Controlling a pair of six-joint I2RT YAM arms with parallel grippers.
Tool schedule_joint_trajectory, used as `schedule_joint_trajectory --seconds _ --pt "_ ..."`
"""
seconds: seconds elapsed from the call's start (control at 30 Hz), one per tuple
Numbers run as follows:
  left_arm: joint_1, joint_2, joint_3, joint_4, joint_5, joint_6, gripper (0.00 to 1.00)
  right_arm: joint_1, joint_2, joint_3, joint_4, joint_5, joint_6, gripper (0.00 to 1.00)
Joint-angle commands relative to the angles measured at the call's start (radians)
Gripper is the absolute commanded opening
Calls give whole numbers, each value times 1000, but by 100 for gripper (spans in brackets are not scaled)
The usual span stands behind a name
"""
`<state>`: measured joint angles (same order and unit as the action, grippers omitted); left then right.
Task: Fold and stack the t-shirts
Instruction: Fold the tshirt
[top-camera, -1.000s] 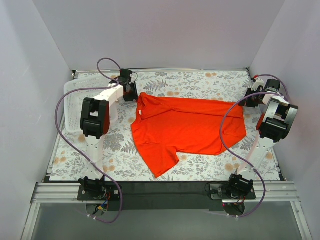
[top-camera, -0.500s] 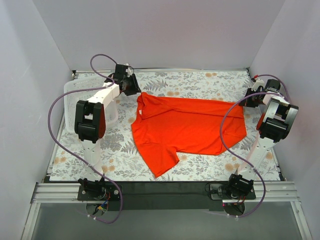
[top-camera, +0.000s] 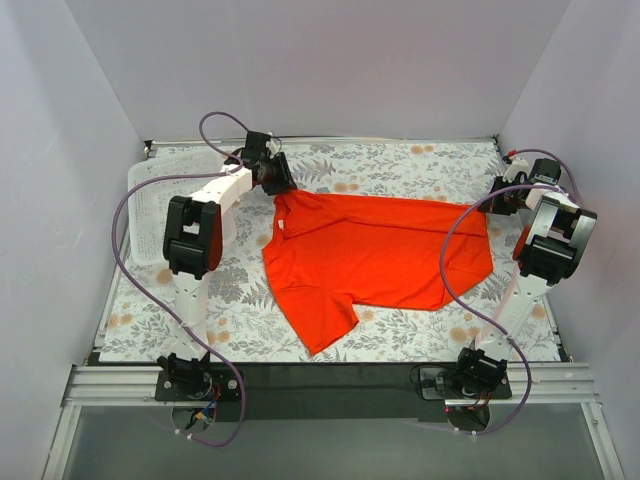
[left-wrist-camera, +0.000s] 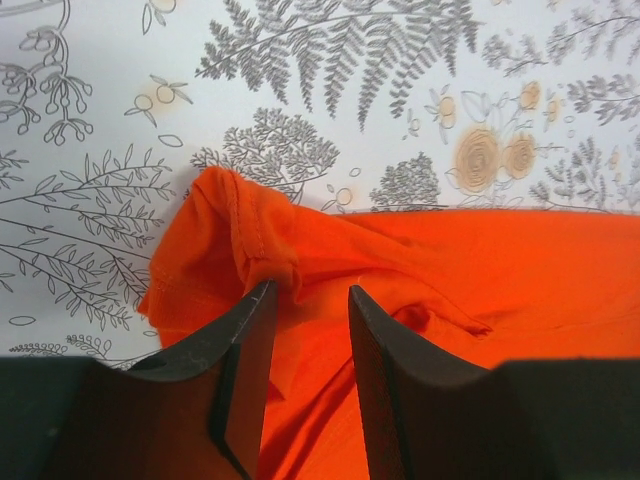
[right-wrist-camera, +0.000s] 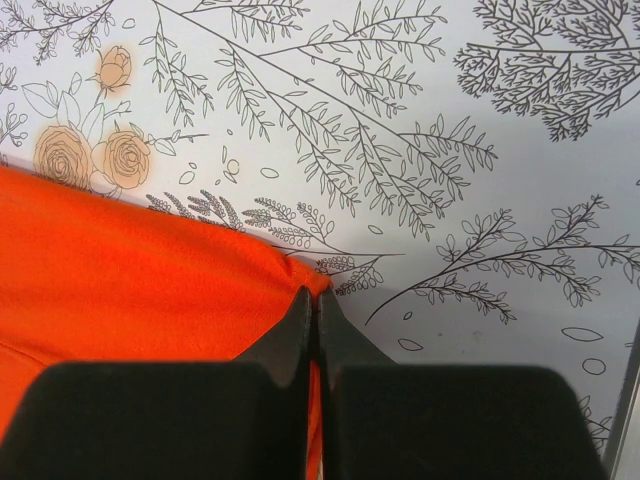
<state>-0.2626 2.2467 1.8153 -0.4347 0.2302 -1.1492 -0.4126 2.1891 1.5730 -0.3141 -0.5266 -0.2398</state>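
Gripping the shirt (top-camera: 375, 255) at its 2 o'clock corner, we are pressing the right hand (right-wrist-camera: 313, 295) closed on the fabric edge, its fingers meeting with the cloth bunching at their tips. The shirt is lying spread flat in the middle of the bench (top-camera: 400, 160), with its collar pointing to 9 o'clock, its hem to 3 o'clock and one sleeve sticking out toward 7 o'clock. At the shirt's 11 o'clock corner we are holding the left hand (left-wrist-camera: 310, 290) with its fingers apart, straddling a rumpled fold of the far sleeve. We cannot tell whether the tips are touching the cloth. We are seeing the basket (top-camera: 150, 200) lying near the bench's 10 o'clock corner.
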Motion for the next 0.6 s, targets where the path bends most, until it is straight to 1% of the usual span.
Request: schedule_joint_trajectory --seconds 0.0,0.07,0.13,0.2,0.3,0.4,0.57 --pt "0 -4 24 -42 -9 11 34 -25 11 16 9 2 -6 1" --pt "0 -9 10 -44 -37 19 33 -25 12 15 9 2 -6 1" --pt "2 -12 7 -45 -48 25 30 -25 15 18 9 2 -4 1" --pt "0 -9 9 -48 -60 35 22 -25 15 18 9 2 -4 1" --pt "0 -6 6 -61 -78 48 7 -25 14 19 7 -1 0 1" --pt "0 -9 -17 -65 -116 58 0 -25 14 19 7 2 -1 1" --pt "22 -30 -71 -58 -146 57 0 -25 12 21 6 0 0 1"
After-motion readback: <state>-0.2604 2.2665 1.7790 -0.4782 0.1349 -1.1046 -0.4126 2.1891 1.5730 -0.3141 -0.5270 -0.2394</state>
